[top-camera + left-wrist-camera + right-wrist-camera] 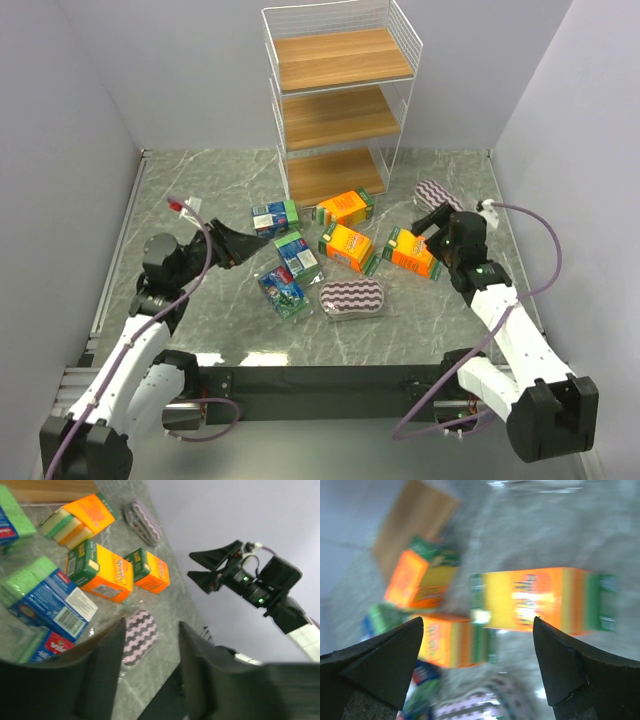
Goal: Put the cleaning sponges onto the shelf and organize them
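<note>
Ahead of the left gripper (151,625): jaws spread wide, gripping nothing; a striped pad (140,636) lies on the table (200,180) in the gap past the tips, its near end in view beside the left finger.
Left of that finger: blue-green packs (47,597), one cut off by the frame edge, one partly behind the finger.
Ahead of the right gripper (477,625): jaws parted, empty; an orange pack (540,600) just past the tips.
Farther past those tips: two other orange packs (420,577), blurred, print unreadable.
Beside the right fingers: second striped pad (437,193), partly hidden.
Well beyond both grippers: shelf (340,100); every pack lies short of it.
</note>
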`<state>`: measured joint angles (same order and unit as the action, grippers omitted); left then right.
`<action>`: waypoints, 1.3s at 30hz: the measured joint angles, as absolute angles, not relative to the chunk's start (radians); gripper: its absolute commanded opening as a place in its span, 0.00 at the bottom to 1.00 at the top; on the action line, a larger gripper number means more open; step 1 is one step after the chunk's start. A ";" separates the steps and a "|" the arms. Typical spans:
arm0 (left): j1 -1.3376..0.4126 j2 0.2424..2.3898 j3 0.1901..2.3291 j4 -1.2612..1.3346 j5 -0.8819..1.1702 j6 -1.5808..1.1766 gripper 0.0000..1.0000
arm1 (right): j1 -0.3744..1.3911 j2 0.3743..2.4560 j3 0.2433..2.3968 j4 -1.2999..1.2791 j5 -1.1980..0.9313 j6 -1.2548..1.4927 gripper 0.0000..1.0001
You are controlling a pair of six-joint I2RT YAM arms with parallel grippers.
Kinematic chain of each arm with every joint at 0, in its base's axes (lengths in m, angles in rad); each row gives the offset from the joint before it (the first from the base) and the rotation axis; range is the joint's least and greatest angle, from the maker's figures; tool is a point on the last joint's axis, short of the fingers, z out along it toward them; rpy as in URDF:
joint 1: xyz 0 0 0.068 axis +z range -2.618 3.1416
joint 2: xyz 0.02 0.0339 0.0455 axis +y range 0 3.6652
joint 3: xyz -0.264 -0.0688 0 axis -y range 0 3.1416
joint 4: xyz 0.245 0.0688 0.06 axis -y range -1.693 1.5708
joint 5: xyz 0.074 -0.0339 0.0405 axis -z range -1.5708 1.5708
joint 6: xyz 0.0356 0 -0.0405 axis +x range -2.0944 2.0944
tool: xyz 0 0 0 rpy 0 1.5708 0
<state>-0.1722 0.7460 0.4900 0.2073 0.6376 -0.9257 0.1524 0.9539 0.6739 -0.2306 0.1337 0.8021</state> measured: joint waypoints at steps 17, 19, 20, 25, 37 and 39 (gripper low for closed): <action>-0.279 1.596 0.892 0.461 0.531 -0.912 0.01 | 0.069 0.891 0.582 -0.382 0.179 0.745 0.97; -0.278 1.706 0.952 0.506 0.533 -0.944 0.01 | 0.068 0.892 0.572 -0.382 0.170 0.741 0.97; -0.279 1.756 0.982 0.527 0.533 -0.958 0.01 | 0.068 0.893 0.568 -0.382 0.166 0.740 0.98; -0.279 1.905 1.114 0.548 0.529 -0.987 0.01 | 0.068 0.936 0.562 -0.364 0.162 0.736 0.98; -0.274 2.075 1.387 0.503 0.532 -0.988 0.01 | 0.066 1.053 0.555 -0.244 0.095 0.708 0.98; -0.267 2.082 1.392 0.486 0.529 -0.984 0.01 | 0.065 1.065 0.555 -0.233 0.081 0.703 0.97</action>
<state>-0.2672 2.0819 1.3922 0.4858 0.5285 -0.9844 0.0650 1.0645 0.5552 -0.2329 0.0814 0.7029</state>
